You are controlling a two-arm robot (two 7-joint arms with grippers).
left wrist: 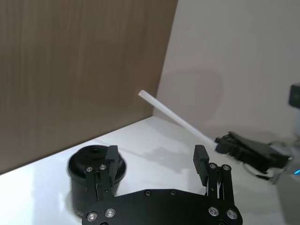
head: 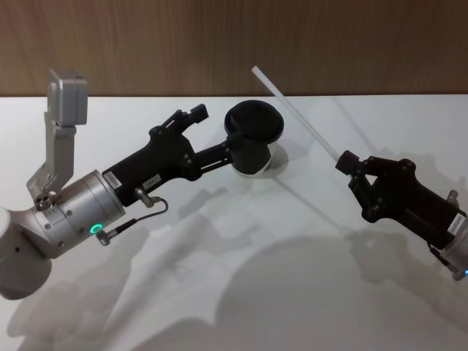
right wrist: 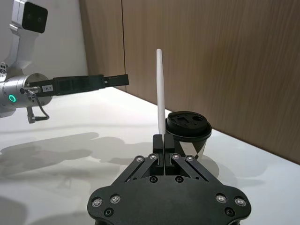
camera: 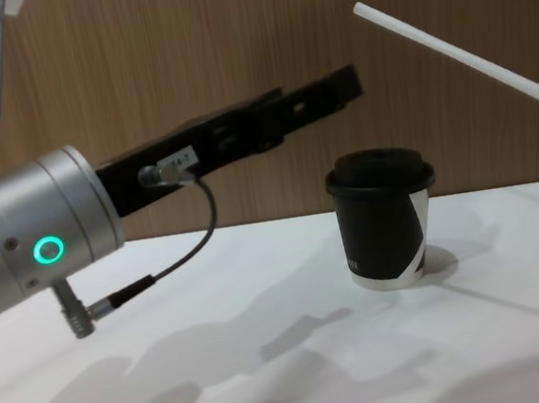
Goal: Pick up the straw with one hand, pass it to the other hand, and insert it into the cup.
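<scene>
Head view: straw (head: 296,115) clamped at low end by right pincer (head: 345,162), axis 4 to 10 o'clock. At its 9 o'clock, left pincer (head: 216,131), fingers apart, near cup (head: 254,135).

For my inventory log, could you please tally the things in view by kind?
straw: 1
cup: 1
end effectors: 2 (left end effector open, right end effector shut on the straw)
total: 4

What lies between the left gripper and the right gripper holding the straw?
The cup, upright on the table near the open left gripper; then bare table up to the right gripper, shut on the straw. The head view shows this.
</scene>
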